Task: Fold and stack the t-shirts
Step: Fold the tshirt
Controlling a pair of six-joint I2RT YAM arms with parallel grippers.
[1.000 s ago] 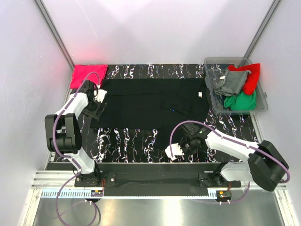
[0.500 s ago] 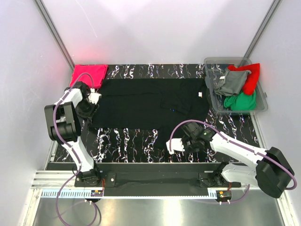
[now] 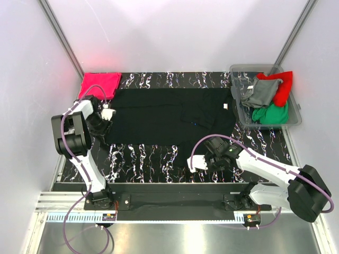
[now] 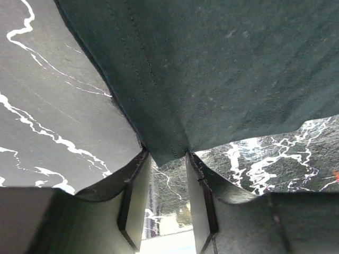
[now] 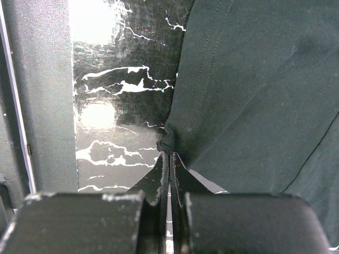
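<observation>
1. The black t-shirt (image 3: pixel 159 119) lies spread on the marbled worktop (image 3: pixel 148 156). Its white label (image 3: pixel 225 106) and blue mark (image 3: pixel 195 124) are too small to read.
2. The left gripper (image 4: pixel 165 156) has its fingers apart, astride the shirt's left edge.
3. The right gripper (image 5: pixel 168 156) is clamped on the shirt's near hem.
4. The pink t-shirt (image 3: pixel 99 83) lies at the far-left corner.
5. The grey t-shirt (image 3: pixel 260 92), red t-shirt (image 3: pixel 283 87) and green t-shirt (image 3: pixel 273 114) sit in the bin (image 3: pixel 244 73).

Where the shirts lie
Spread t-shirt (image 3: pixel 169 116) covers the worktop (image 3: pixel 148 156) middle; folded t-shirt (image 3: pixel 99 83) behind-left; bin (image 3: pixel 244 74) holding heaped t-shirts (image 3: pixel 265 98) right.
</observation>
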